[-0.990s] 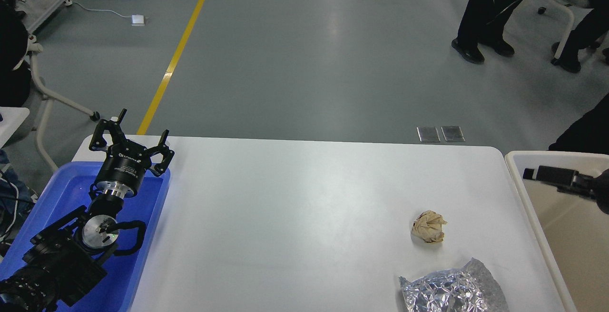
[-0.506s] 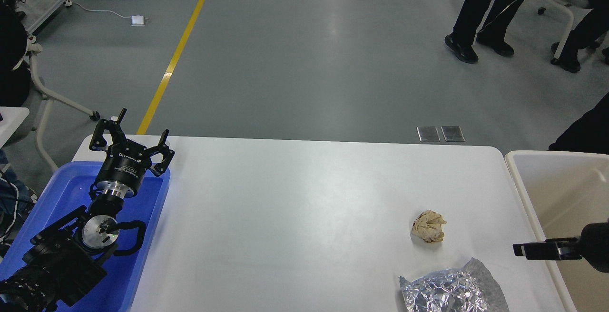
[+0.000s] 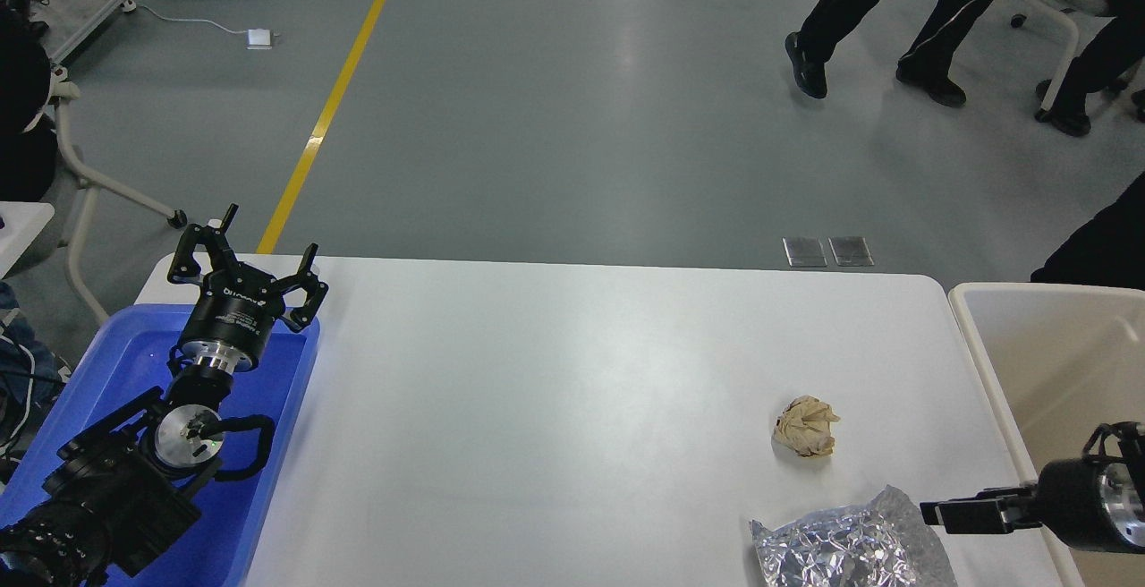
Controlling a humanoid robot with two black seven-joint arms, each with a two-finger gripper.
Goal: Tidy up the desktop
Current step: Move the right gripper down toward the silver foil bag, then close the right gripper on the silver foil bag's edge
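The white desktop [image 3: 555,408] stretches across the middle of my view, with a blue tray [image 3: 268,480] at its left end and a beige-white bin [image 3: 984,363] at its right end. My left gripper [image 3: 243,251] hangs above the far part of the blue tray, near the desktop's far left corner, its two fingers spread apart with nothing between them. My right gripper [image 3: 935,515] comes in low from the right edge, pointing left across the rim of the bin and out over the right side of the desktop; it shows only as one dark bar, so I cannot tell whether its fingers are spread or pressed together. Its tip is just beside the right edge of a crumpled sheet of silver foil [image 3: 845,547], which lies on the near right part of the desktop and runs off the bottom of the view; whether tip and foil touch I cannot tell. A crumpled ball of tan paper [image 3: 806,427] sits on the desktop a little farther back than the foil, apart from it and from my gripper. Beyond the desktop the grey floor carries a yellow line [image 3: 335,95], and a person's dark-trousered legs [image 3: 894,5] are in mid-stride at the upper right.
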